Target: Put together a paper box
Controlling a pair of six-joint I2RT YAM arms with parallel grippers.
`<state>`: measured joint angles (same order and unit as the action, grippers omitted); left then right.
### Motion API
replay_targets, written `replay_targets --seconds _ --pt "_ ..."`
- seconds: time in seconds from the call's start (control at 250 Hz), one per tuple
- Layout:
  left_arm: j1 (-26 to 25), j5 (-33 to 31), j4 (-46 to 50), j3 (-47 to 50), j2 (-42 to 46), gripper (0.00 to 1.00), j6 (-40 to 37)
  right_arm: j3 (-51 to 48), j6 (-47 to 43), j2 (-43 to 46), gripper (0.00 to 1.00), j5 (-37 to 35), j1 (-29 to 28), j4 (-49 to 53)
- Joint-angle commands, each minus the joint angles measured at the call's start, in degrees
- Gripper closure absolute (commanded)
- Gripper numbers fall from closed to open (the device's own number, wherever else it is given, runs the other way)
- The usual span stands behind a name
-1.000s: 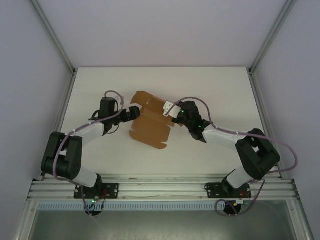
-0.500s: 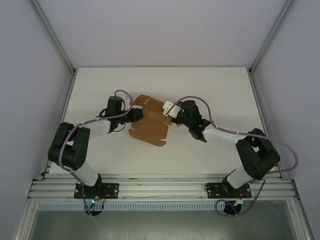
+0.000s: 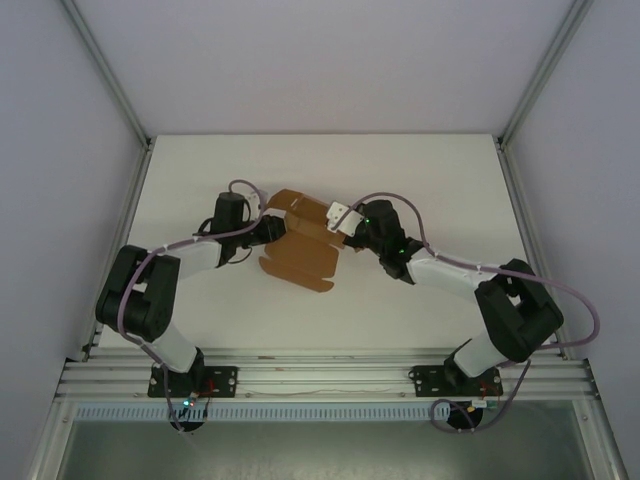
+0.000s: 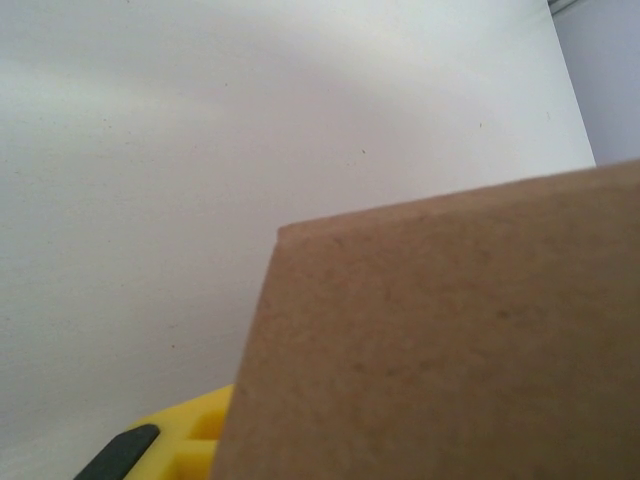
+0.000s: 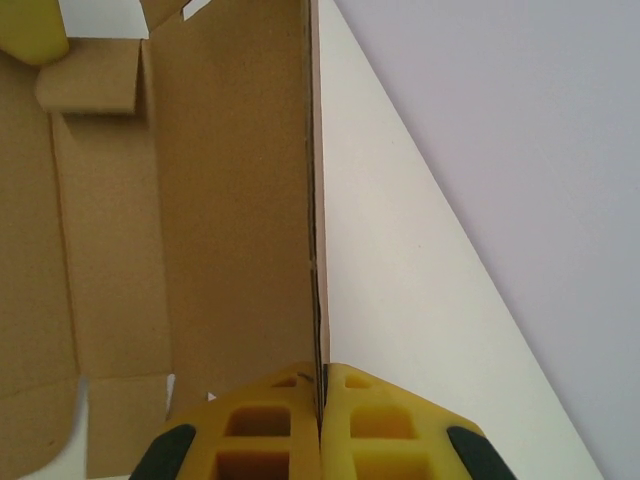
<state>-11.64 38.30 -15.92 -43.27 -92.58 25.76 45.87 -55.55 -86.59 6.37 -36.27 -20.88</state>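
Left arm (image 3: pixel 160 285) has swung in since a second ago. It's folded up tighter at the lower left of the overhead view and reaches toward the middle of the white bench (image 3: pixel 440 180). Right arm (image 3: pixel 480 290) is pretty much where it was, stretched in from the lower right. Between them, just left of the frame's centre, sits the paper box (image 3: pixel 300 255), and it's still far from a box. It's mostly an open brown sheet lying on the bench, and its upper-left flaps look more pulled up and bunched than before, when they lay flatter.

The real change is the left hand (image 3: pixel 268 228). It was wide open beside the sheet's left edge, and now it's right on that edge. From its wrist cam a brown panel covers the lower right of the picture and lies against one yellow pad (image 4: pixel 185 445) at the bottom left. The other finger is hidden behind the cardboard, but my read is that it's not clenched on that panel yet, though I'm not a hundred percent sure. The right hand (image 3: pixel 343 218) hasn't let go: its wrist cam shows both yellow fingers (image 5: pixel 265 430) squeezed together on the edge of an upright wall at bottom centre.

So I'd say only the right side is held now, which means the actual folding can't start yet. Early days, nothing looks locked in yet.
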Motion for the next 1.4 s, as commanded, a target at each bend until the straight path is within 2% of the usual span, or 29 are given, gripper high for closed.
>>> replay_targets --seconds 0.0,0.104,0.16,0.224,0.26,0.272,0.368,0.468,0.564,0.664,0.811,0.979,1.131,1.395 --pt "-0.7 -1.7 3.1 1.5 4.0 0.62 -0.8 2.0 -4.0 1.3 1.00 -2.9 0.0 3.8" --pt "-0.7 -5.3 9.3 2.6 8.5 0.41 -3.4 3.0 -8.1 0.8 1.00 -4.7 -0.1 6.9" --pt "-0.6 -7.2 12.3 2.9 11.6 0.24 -4.5 3.8 -10.2 0.3 1.00 -5.3 0.0 7.6" --pt "-0.6 -10.0 15.7 3.0 15.4 0.13 -5.4 4.4 -12.6 -0.3 1.00 -5.6 0.1 7.7" --pt "-0.4 -12.4 17.1 2.9 17.5 0.01 -5.5 4.9 -14.1 -0.7 1.00 -5.7 0.0 7.9" --pt "-0.3 -13.2 17.5 2.8 18.1 0.00 -5.5 5.0 -14.7 -0.9 1.00 -5.8 0.1 8.0" --pt "1.5 -18.3 21.2 0.1 21.4 0.00 -5.9 5.6 -18.8 -2.4 1.00 -6.4 0.0 8.0" --pt "3.9 -25.4 25.2 -4.6 21.0 0.00 -4.6 5.3 -21.3 -3.0 1.00 -6.1 -0.2 6.0" --pt "6.0 -26.4 24.5 -7.1 17.7 0.00 -3.5 4.7 -22.7 -3.1 1.00 -6.5 -0.5 3.6" --pt "7.0 -23.4 22.0 -9.5 11.9 0.00 -2.4 4.5 -23.1 -2.8 1.00 -7.1 -0.7 3.4" --pt "7.0 -10.8 16.9 -13.0 3.6 0.00 -2.9 4.4 -21.2 -2.4 1.00 -6.7 -0.8 4.8" --pt "4.3 -0.6 12.9 -14.1 -1.3 0.12 -4.6 5.2 -19.9 -3.0 1.00 -8.0 -0.8 4.8" --pt "-0.3 2.4 9.8 -12.8 -3.7 0.29 -3.8 6.7 -19.5 -4.3 1.00 -9.6 -0.7 6.1" --pt "-3.3 -2.3 6.5 -7.9 -3.5 0.34 -5.3 6.9 -21.9 -4.5 1.00 -9.8 -0.9 7.9"
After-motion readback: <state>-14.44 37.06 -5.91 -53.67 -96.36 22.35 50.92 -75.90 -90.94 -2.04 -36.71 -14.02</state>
